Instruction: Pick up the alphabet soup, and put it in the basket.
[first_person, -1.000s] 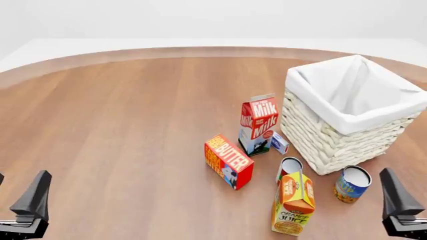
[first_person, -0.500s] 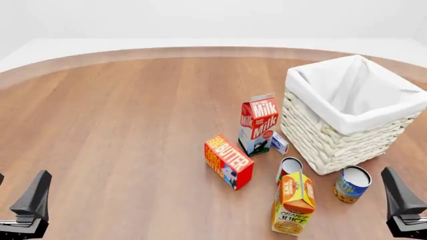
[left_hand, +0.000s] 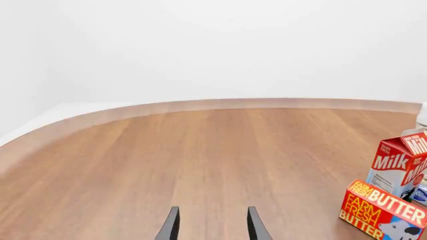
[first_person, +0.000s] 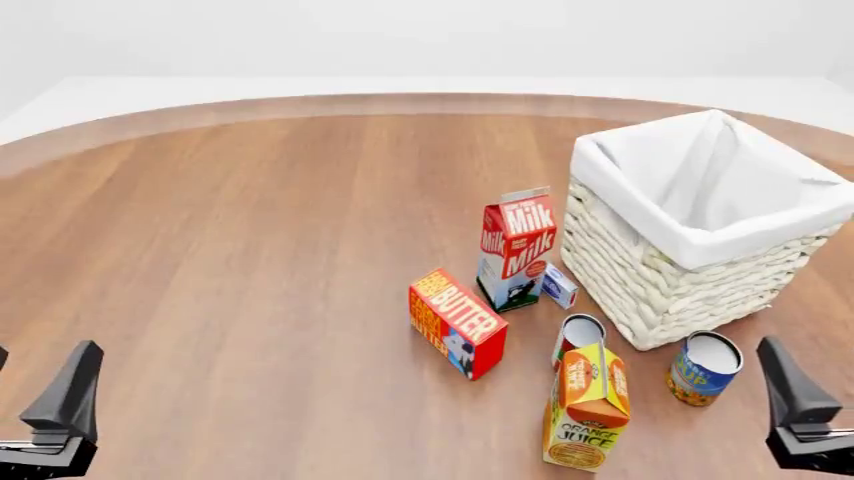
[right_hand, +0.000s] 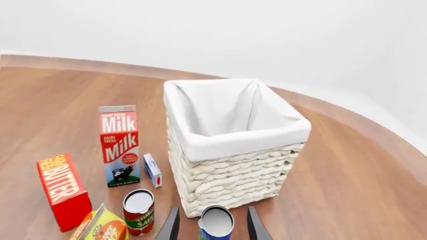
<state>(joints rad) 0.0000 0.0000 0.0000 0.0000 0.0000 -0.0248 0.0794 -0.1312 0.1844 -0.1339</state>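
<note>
Near the right edge, the alphabet soup (first_person: 703, 367) stands upright just before the basket (first_person: 667, 280), beside the right gripper (right_hand: 210, 227), whose jaws are spread. Cartons read "Milk" (first_person: 517, 247), "Farm Fresh Butter" (first_person: 457, 322) and "Orange Juice" (first_person: 586, 405); two cans show, one red-labelled (first_person: 578, 338). The front and left wrist views show the left gripper (left_hand: 210, 227) spread.

I see my left gripper (first_person: 60, 405) low at seven o'clock in the front view, its fingers parted and holding nothing. My right gripper (first_person: 797, 412) sits at five o'clock, fingers (right_hand: 171, 226) likewise spread apart and empty.
</note>
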